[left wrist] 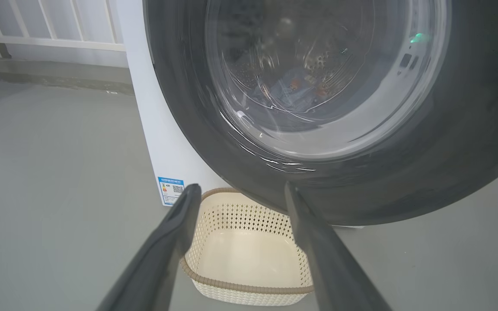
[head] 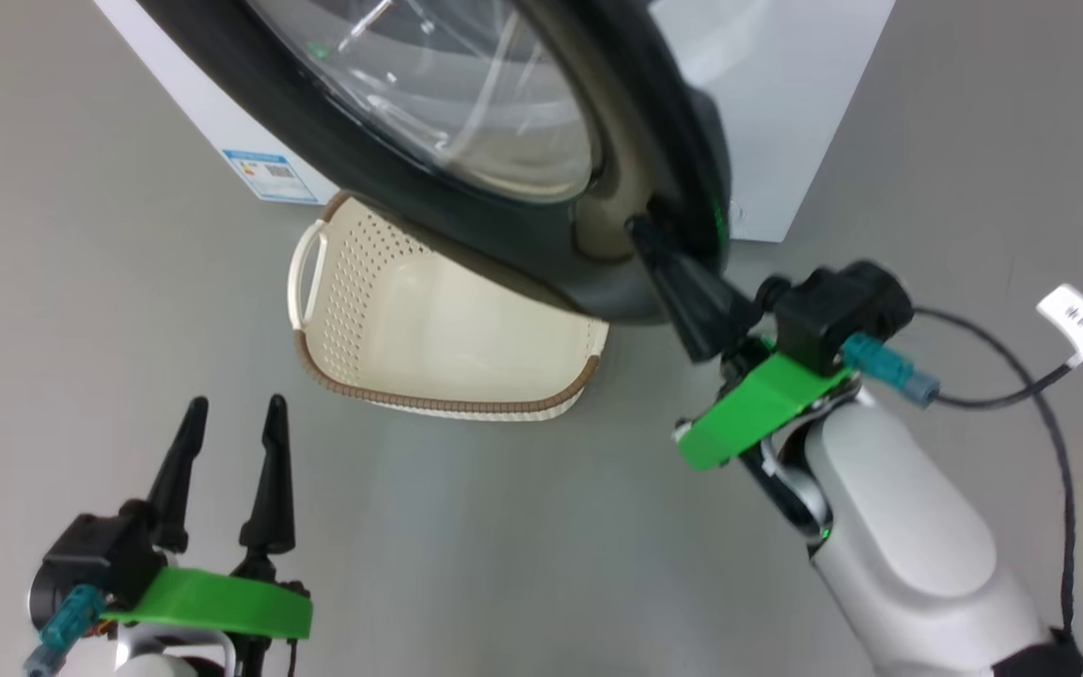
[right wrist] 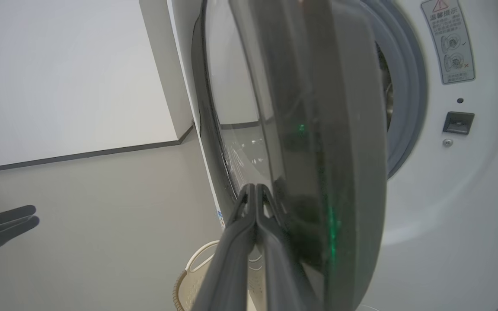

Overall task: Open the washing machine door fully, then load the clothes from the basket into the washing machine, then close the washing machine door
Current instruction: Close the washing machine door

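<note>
Black fingers of the left gripper (head: 236, 404) stand spread wide, holding nothing. Just right, the basket (head: 438, 402) sits under the ajar washing machine door (head: 504, 254); the clothes (left wrist: 292, 88) show through its glass. The right gripper (head: 643, 230), pinched together on nothing, touches the door's edge.

Grey floor (head: 466, 527), white railing (left wrist: 50, 42) above a concrete ledge (left wrist: 54, 75), white wall (right wrist: 67, 73) with dark baseboard (right wrist: 80, 154)

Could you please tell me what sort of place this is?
Probably a laundry corner in a bare indoor room, perhaps a test space: a white front-loading washing machine with its round black door ajar, a cream laundry basket at its foot, plain grey floor.
</note>
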Motion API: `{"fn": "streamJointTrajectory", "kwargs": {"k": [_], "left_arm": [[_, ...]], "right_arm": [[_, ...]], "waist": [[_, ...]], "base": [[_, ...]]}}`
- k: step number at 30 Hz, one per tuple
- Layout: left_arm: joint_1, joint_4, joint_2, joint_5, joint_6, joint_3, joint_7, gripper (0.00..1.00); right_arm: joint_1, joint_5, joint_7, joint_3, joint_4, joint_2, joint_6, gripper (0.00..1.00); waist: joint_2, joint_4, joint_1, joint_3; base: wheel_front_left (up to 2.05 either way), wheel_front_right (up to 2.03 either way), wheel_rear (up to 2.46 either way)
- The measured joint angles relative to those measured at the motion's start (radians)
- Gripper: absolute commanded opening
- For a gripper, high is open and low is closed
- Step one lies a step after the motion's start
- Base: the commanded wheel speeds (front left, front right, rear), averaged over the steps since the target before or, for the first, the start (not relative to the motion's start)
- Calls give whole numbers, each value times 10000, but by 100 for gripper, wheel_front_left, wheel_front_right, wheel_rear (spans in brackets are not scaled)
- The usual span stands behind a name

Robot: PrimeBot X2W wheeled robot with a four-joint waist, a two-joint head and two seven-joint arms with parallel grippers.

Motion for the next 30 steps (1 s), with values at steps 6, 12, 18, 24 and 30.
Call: {"fn": "streamJointTrajectory", "kwargs": {"k": [6, 12, 18, 24, 30], "left_arm": [[-273, 19, 2, -10, 0, -219, 0, 100], [-453, 27, -2, -54, 0, -368, 0, 100], [-639, 23, -6, -119, 0, -470, 0, 100], [-1036, -13, -10, -173, 0, -619, 0, 100], [-1443, -94, -13, -196, 0, -871, 0, 100]], "right_arm": [[-712, -441, 0, -345, 77, -33, 0, 0], [-1181, -692, 0, -1034, 77, -67, 0, 0], [-1711, -943, 0, -1695, 142, -69, 0, 0], [-2558, -1147, 0, -1747, 441, -142, 0, 0], [-3351, -1267, 0, -2234, 556, -140, 2, 0]], "waist": [[0, 90, 0, 343], [0, 221, -1, 725], [0, 290, -1, 1124], [0, 313, 0, 1590], [0, 373, 0, 2122]], "base": [[0, 0, 0], [0, 0, 0], [0, 0, 0], [0, 0, 0], [0, 0, 0]]}}
